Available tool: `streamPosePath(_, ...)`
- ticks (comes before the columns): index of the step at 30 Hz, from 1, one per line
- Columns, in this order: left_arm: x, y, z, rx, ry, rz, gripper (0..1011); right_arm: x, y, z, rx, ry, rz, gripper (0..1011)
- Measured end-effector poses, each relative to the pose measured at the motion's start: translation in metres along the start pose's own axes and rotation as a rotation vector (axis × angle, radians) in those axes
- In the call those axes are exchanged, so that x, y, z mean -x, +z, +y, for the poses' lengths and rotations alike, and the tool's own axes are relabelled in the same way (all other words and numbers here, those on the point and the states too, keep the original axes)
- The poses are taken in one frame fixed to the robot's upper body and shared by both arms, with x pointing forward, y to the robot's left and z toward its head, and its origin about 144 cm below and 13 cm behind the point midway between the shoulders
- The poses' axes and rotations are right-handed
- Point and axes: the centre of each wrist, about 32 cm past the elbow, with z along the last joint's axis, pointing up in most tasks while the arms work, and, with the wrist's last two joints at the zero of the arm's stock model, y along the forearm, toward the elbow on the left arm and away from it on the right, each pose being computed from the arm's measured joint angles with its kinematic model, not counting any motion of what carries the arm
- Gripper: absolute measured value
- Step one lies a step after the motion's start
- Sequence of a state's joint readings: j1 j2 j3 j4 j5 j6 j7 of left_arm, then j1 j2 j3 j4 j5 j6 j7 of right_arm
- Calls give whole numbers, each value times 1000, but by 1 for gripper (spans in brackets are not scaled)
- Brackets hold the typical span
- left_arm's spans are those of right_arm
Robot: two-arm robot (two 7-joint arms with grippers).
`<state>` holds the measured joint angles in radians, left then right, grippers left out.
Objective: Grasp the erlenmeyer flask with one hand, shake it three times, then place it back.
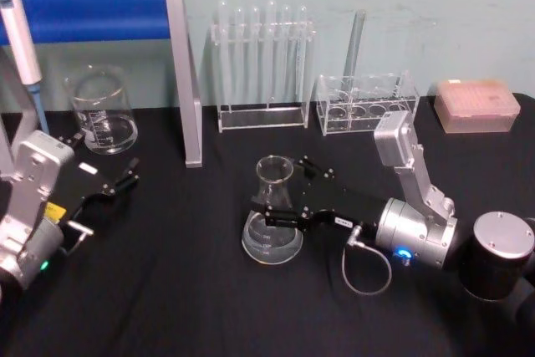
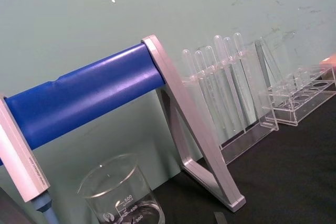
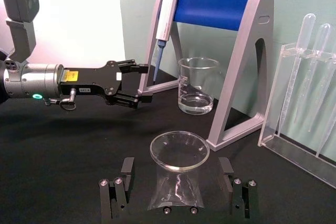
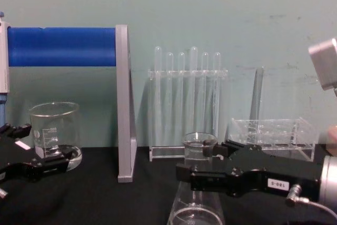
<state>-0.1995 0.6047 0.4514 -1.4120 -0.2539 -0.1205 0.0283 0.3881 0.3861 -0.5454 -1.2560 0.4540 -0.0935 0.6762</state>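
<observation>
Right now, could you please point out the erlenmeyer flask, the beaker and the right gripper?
erlenmeyer flask (image 1: pixel 271 243), head view, on its wide base.
beaker (image 1: pixel 103 114), head view, on its glass wall.
right gripper (image 3: pixel 176 165), right wrist view, midway between its open fingertips.

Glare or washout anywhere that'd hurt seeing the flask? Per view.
Right wrist view: the backdrop behind the black left gripper is blown out white; the clear glass conical flask shows a bright rim, walls faint on the black tablecloth. Head view: the black right gripper, jaws open around the flask, barely contrasts with that cloth. Chest view: the flask's neck is pale against the teal wall.
</observation>
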Motion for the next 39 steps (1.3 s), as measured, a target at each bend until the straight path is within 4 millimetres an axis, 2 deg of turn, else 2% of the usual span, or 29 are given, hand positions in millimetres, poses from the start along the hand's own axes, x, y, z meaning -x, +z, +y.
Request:
streamPosePath(24, 0, 0, 0, 0, 0, 0, 1001, 0, 0, -1, -2, -2, -3, 998)
streamPosePath(29, 0, 0, 0, 0, 0, 0, 1001, 1, 0, -1, -3, -2, -3, 908)
streamPosePath(39, 0, 0, 0, 0, 0, 0, 1001, 1, 0, -1, -3, -2, -3, 600)
